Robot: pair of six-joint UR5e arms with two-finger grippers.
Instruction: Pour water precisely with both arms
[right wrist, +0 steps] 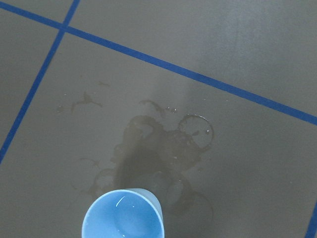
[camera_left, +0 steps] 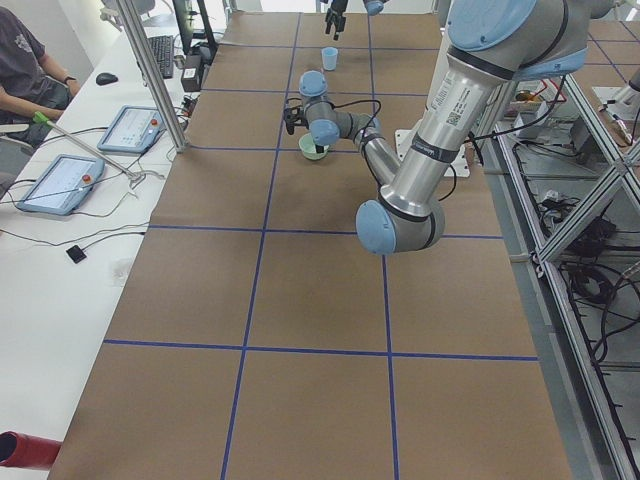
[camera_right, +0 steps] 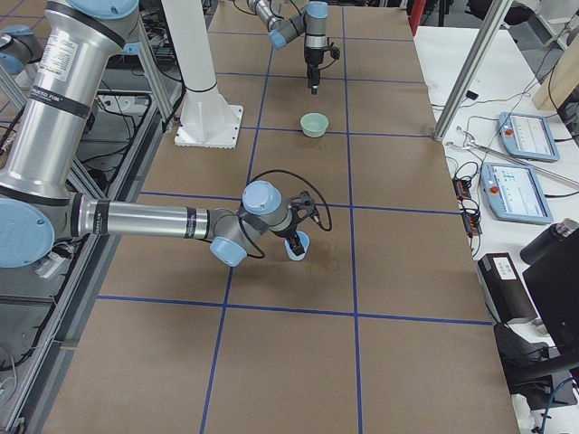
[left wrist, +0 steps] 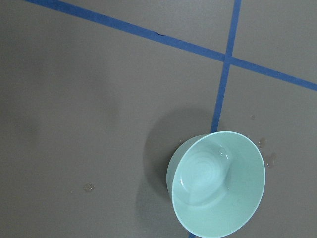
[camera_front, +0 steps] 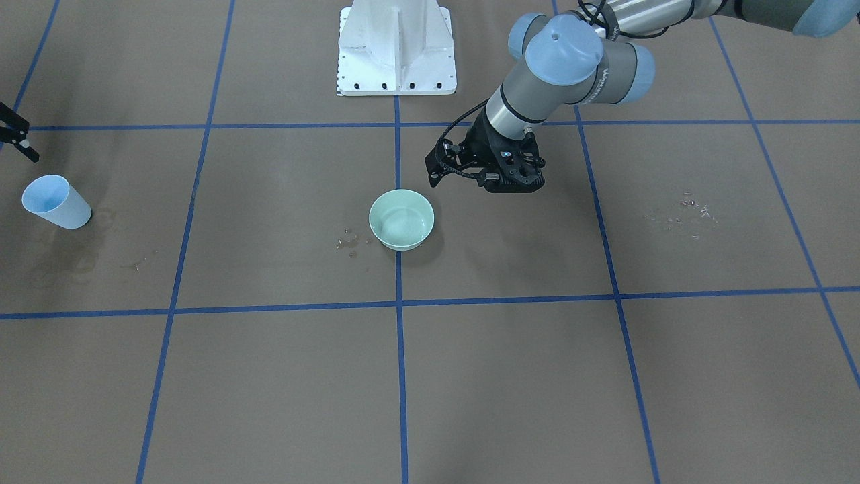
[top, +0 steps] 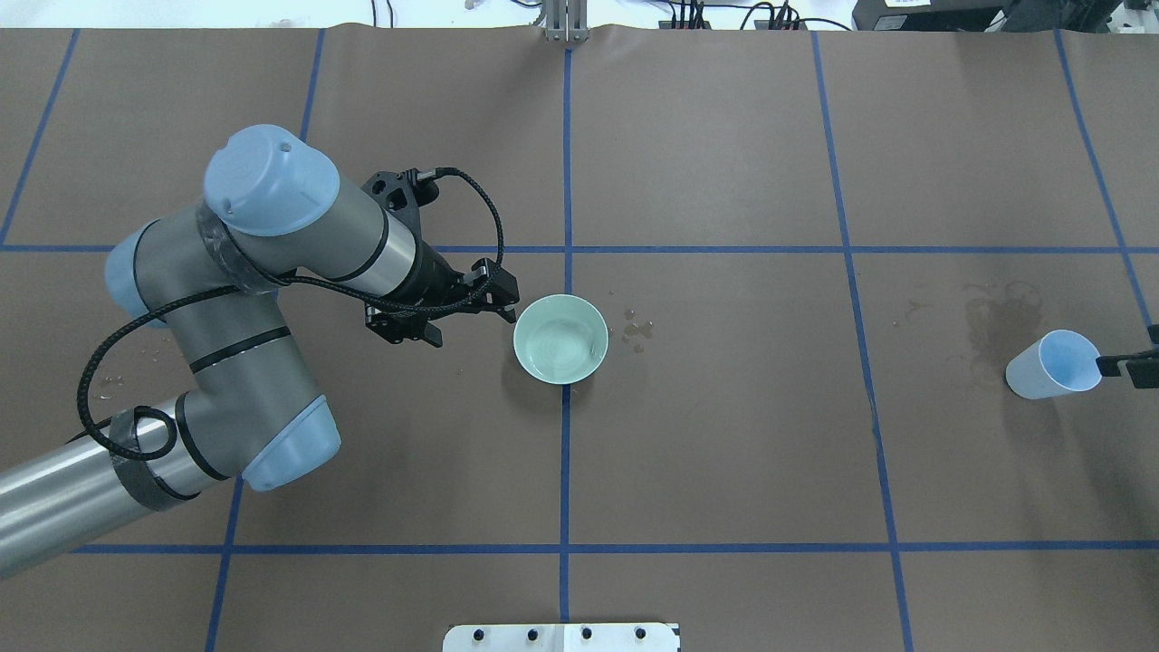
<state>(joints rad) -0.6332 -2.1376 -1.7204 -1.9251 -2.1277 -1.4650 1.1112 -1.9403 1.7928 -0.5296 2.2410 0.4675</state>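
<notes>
A mint-green bowl (top: 560, 339) stands at the table's middle with a little water (left wrist: 203, 174) rippling in it. My left gripper (top: 504, 299) hangs just beside the bowl's rim, open and empty; its fingers stay outside the left wrist view. A light blue cup (top: 1050, 366) stands at the far right, with a thin glint of water (right wrist: 120, 218) at its bottom. My right gripper (top: 1143, 362) hovers at the cup's rim, apart from it in the front view (camera_front: 19, 134), and looks open and empty.
Spilled drops lie beside the bowl (top: 636, 327), and a wet ringed stain (right wrist: 158, 148) spreads beside the cup. More drops (camera_front: 685, 212) lie under the left arm's side. The white pedestal base (camera_front: 396, 47) stands at the robot's edge. Blue tape lines grid the brown table.
</notes>
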